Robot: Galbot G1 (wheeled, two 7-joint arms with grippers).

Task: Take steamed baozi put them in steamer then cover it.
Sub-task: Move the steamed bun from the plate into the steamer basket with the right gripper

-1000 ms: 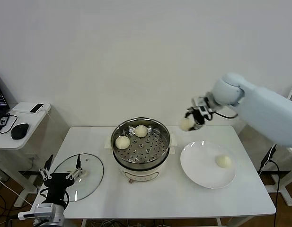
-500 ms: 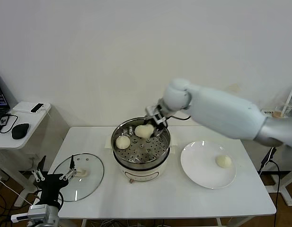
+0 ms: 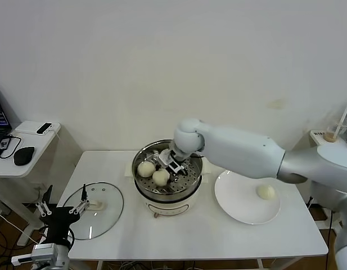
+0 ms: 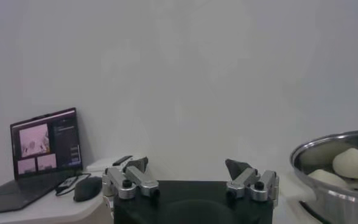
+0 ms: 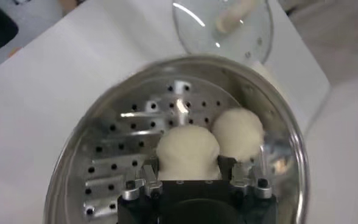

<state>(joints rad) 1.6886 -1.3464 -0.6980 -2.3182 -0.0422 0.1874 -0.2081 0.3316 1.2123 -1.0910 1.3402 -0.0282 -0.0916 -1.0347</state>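
Observation:
The steamer (image 3: pixel 187 185) stands mid-table, its perforated tray (image 5: pixel 115 161) showing. My right gripper (image 3: pixel 163 173) reaches down into it, shut on a cream-white baozi (image 3: pixel 160 179) held low over the tray; its fingers (image 5: pixel 151 173) flank that bun (image 5: pixel 188 149). A second baozi (image 3: pixel 145 168) (image 5: pixel 238 133) lies right beside it in the steamer. One more baozi (image 3: pixel 266 192) rests on the white plate (image 3: pixel 235 199). The glass cover (image 3: pixel 103 216) (image 5: pixel 246 27) lies flat on the table's left. My left gripper (image 3: pixel 62 209) (image 4: pixel 191 167) waits open at the near left corner, holding nothing.
A side table (image 3: pixel 27 149) at far left carries a mouse (image 3: pixel 23 155) and a laptop (image 4: pixel 44 149). The wall stands close behind the main table. A cup with a straw (image 3: pixel 332 135) sits at far right.
My right gripper carried the baozi from above the steamer's back rim down and forward into the pot, beside the bun there. The left gripper stayed put.

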